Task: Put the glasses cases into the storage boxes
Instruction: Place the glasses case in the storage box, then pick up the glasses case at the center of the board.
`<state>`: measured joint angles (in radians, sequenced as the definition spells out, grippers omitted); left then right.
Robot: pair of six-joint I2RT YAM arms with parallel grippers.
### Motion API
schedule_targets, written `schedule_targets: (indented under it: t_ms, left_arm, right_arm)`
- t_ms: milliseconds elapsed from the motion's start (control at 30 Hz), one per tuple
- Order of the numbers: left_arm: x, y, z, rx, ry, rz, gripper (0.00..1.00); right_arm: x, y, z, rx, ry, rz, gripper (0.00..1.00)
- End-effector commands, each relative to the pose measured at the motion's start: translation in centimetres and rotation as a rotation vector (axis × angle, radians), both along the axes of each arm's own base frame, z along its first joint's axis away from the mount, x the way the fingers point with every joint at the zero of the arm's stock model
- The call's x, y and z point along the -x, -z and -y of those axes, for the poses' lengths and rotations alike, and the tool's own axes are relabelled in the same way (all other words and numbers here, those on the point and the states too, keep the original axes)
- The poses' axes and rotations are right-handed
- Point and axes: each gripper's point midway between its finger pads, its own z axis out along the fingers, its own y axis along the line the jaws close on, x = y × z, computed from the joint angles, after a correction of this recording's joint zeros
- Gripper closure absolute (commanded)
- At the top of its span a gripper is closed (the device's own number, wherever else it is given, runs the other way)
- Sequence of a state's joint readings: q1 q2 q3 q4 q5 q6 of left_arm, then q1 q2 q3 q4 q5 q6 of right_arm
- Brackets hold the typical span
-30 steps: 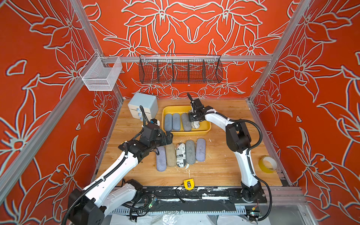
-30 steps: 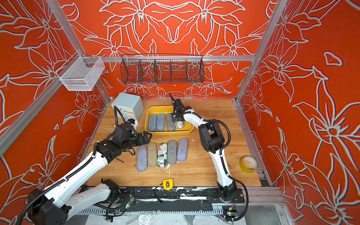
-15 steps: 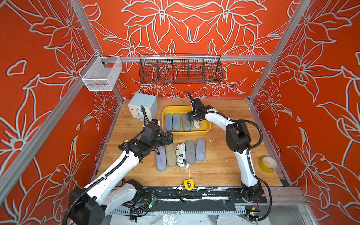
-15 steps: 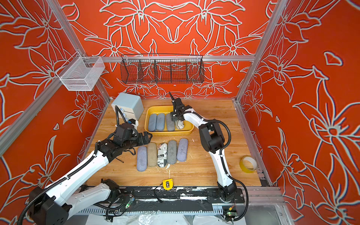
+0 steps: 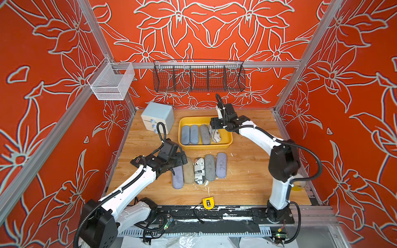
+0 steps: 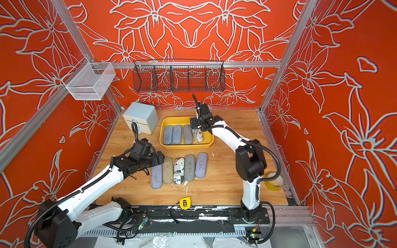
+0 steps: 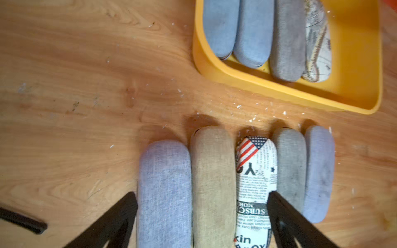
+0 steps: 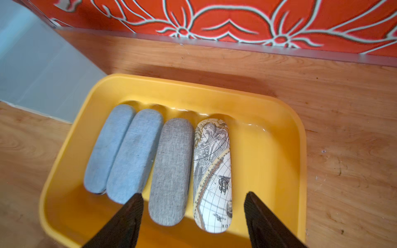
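Plainly, the glasses cases are oblong, round-ended shells, most of them covered in woven fabric. Four lie flat and side by side in the yellow tray (image 8: pixel 193 85), long sides touching: two light blue cases (image 8: pixel 135 154), a grey case (image 8: pixel 171 169) and a map-printed case (image 8: pixel 212 171) in beige with old chart lines. The right jaws hang over the tray, spread wide and holding nothing. The grey case and the map-printed case lie below the gap between them. One black fingertip (image 8: pixel 129 216) is by the end of a light blue case, and the other is past the map-printed case, over bare tray floor.

Five more lie in a tight row on the wooden counter (image 7: pixel 75 107), near the tray but outside it: a lavender case (image 7: pixel 165 193), a tan case (image 7: pixel 212 182), a newsprint case (image 7: pixel 255 178) with a flag patch, a darker grey case (image 7: pixel 290 167) and a second lavender case (image 7: pixel 320 171). The left jaws are also wide and hold nothing. The lavender case and the tan case sit in their gap, one fingertip (image 7: pixel 120 214) just beside the lavender case's outer flank, the other over the seam between the newsprint case and the darker grey case. Whether the tips touch anything I cannot tell
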<state>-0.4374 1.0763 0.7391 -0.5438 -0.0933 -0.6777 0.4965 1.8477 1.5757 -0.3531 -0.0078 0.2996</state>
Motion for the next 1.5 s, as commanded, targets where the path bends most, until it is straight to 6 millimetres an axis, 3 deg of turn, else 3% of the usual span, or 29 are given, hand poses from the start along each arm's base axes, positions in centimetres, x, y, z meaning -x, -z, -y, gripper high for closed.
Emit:
schedule_targets:
  t_ms: [0, 200, 467, 700, 933, 1467]
  left_arm:
    - [1.1, 1.8, -1.5, -0.032, -0.091, -0.073, 0.05]
    - [1.4, 3.4, -1.3, -0.014, -0.108, -0.112, 0.06]
    - [-0.3, 2.2, -0.6, -0.009, -0.090, -0.068, 0.07]
    - [-1.5, 1.6, 0.1, -0.003, -0.074, -0.052, 0.07]
    - [-1.9, 1.0, 0.2, -0.002, -0.071, -0.029, 0.07]
    - [-1.4, 0.8, -0.6, -0.016, -0.082, -0.009, 0.07]
  right_arm:
    - [2.0, 0.7, 0.3, -0.041, 0.000, -0.018, 0.24]
    - [6.5, 2.4, 2.1, -0.032, 0.009, -0.066, 0.23]
    - [13.5, 5.3, 3.8, 0.054, 0.020, -0.138, 0.23]
    - [16.8, 7.5, 4.3, 0.049, 0.069, -0.197, 0.20]
    - [18.6, 10.9, 3.8, 0.047, 0.107, -0.279, 0.18]
    - [18.2, 13.9, 1.5, 0.067, 0.105, -0.352, 0.22]
